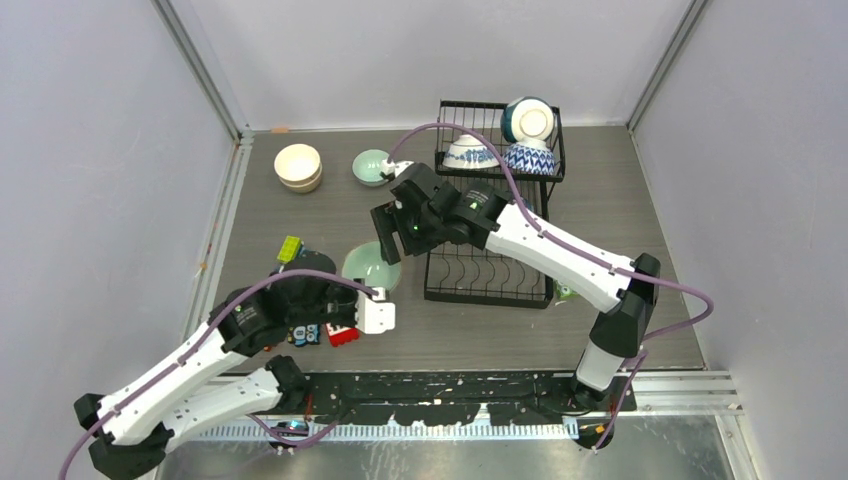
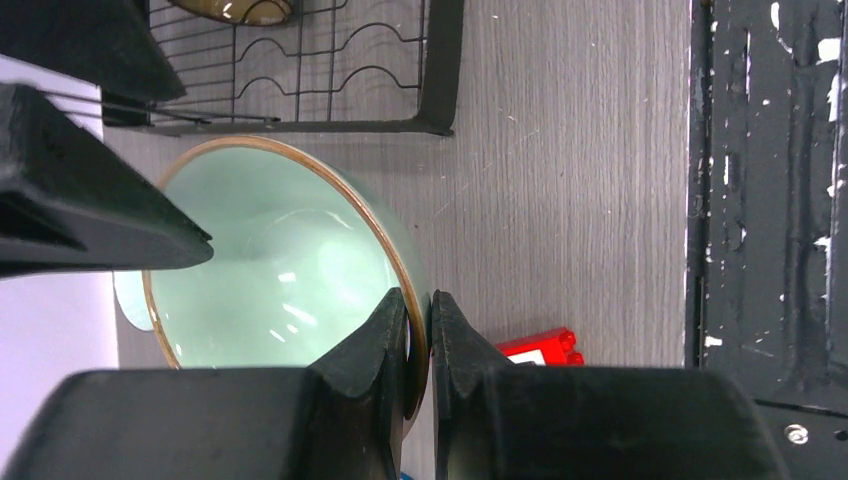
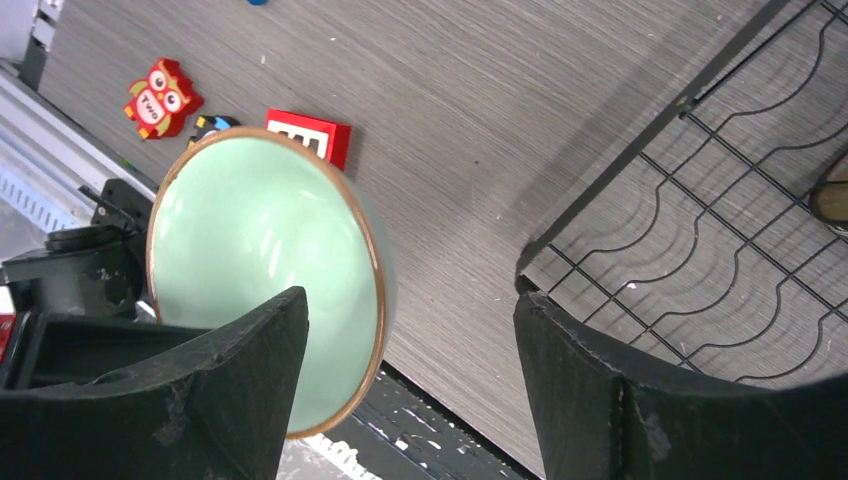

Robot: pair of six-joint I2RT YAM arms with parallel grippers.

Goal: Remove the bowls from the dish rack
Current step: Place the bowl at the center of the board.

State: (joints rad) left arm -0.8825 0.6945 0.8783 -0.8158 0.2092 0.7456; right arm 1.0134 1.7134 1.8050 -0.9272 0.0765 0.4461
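Observation:
A pale green bowl (image 1: 370, 266) with a brown rim hangs tilted just left of the black dish rack (image 1: 488, 272). My left gripper (image 2: 420, 310) is shut on the near rim of this bowl (image 2: 270, 270), one finger inside and one outside. My right gripper (image 3: 410, 320) is open, with the far rim of the bowl (image 3: 260, 260) between its fingers and a wide gap beside it. Three bowls sit in the rack's upper basket: dark teal (image 1: 528, 120), blue-patterned (image 1: 530, 158), white-and-blue (image 1: 470, 152). A brown bowl (image 3: 830, 195) lies in the lower rack.
A cream bowl stack (image 1: 298, 167) and a small pale green bowl (image 1: 372, 167) stand on the table at the back left. Toy blocks lie near my left arm: red (image 1: 342, 335), yellow-green (image 1: 289, 248), and an owl figure (image 3: 162, 98). Walls close in three sides.

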